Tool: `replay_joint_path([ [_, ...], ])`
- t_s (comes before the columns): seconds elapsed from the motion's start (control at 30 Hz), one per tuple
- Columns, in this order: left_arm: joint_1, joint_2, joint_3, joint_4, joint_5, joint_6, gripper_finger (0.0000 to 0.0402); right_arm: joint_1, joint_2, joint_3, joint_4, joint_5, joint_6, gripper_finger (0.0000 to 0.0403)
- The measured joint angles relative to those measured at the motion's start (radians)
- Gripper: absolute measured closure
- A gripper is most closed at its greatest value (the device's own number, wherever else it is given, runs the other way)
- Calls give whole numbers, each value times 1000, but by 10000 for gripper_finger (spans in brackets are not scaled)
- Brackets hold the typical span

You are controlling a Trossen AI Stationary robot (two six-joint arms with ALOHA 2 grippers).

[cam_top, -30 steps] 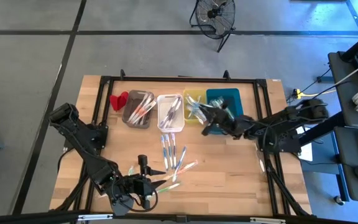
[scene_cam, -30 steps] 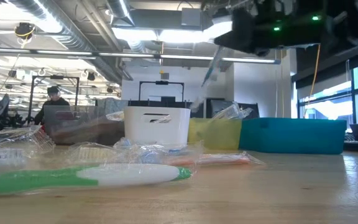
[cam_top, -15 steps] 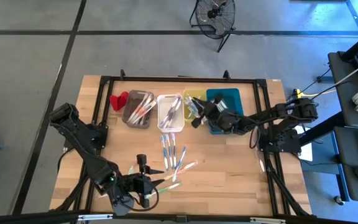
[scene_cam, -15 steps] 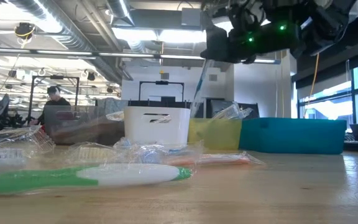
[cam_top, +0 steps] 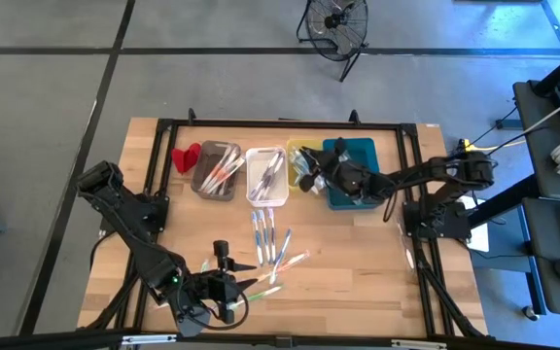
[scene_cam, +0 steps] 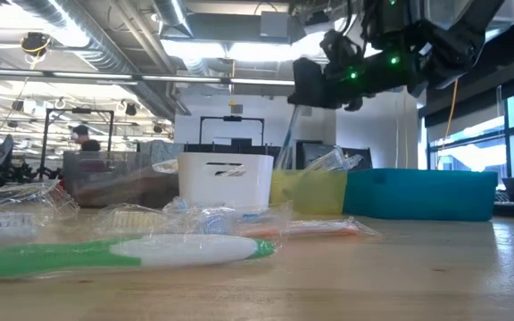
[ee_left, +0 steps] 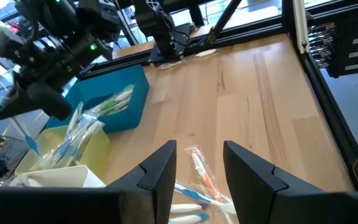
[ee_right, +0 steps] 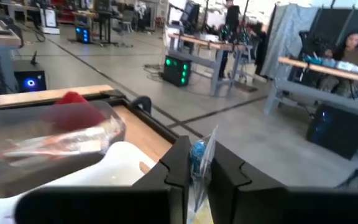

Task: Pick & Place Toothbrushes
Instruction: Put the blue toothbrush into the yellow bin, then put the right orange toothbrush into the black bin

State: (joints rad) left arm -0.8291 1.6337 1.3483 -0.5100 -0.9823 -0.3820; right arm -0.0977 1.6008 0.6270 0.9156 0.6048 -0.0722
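One wrapped toothbrush (ee_right: 199,163) hangs clamped in the right end effector (cam_top: 306,173) above the yellow bin (scene_cam: 309,191); released off-centre, it could catch the rim and tip onto the counter (cam_top: 358,262). Left end effector (ee_left: 199,167) waits apart near loose toothbrushes (cam_top: 270,238).

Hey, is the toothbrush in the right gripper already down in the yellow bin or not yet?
Not yet. The right gripper holds the toothbrush hanging above the yellow bin.
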Motion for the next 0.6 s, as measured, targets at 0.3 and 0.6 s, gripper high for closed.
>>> replay_joint_path([
  [0.3,0,0,0,-2,-3,2,274,-21,33,0,-11,5,58,285],
  [0.6,0,0,0,-14,-3,1,274,8,22,0,-3,-36,55,189],
])
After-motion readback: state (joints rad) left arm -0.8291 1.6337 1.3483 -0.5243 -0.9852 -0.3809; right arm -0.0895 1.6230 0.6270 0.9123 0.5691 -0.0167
